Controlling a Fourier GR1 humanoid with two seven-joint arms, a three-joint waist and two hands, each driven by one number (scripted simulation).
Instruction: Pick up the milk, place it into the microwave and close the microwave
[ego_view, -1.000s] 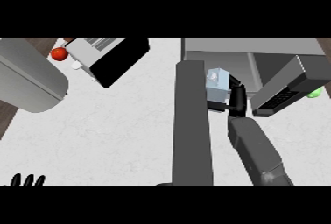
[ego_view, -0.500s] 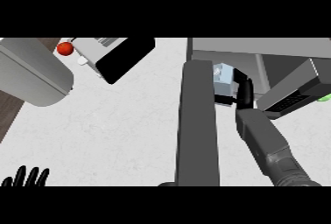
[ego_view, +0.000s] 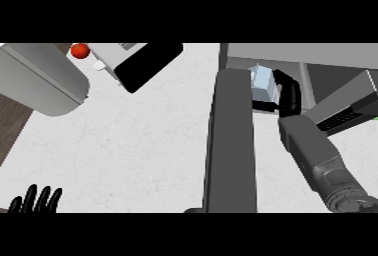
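The milk (ego_view: 262, 82), a small pale blue and white carton, stands upright just inside the microwave (ego_view: 310, 52) at the upper right. My right hand (ego_view: 289, 96) reaches into the opening from below, its fingers along the carton's right side and the thumb curled under its near edge, so it is shut on the milk. The microwave's dark grey door (ego_view: 232, 142) hangs wide open, running down the view left of my right forearm. At the lower left corner my left hand (ego_view: 34, 200) rests open, fingers up.
A large grey rounded appliance (ego_view: 40, 80) fills the upper left. Beside it are a red round item (ego_view: 80, 50) and a white device with a black panel (ego_view: 148, 65). The microwave's control panel (ego_view: 343, 117) juts out right of my hand. The counter's left edge (ego_view: 16, 142) meets brown floor.
My right arm has pushed further forward, carrying the milk deeper into the microwave opening. The left hand stays low at the left corner.
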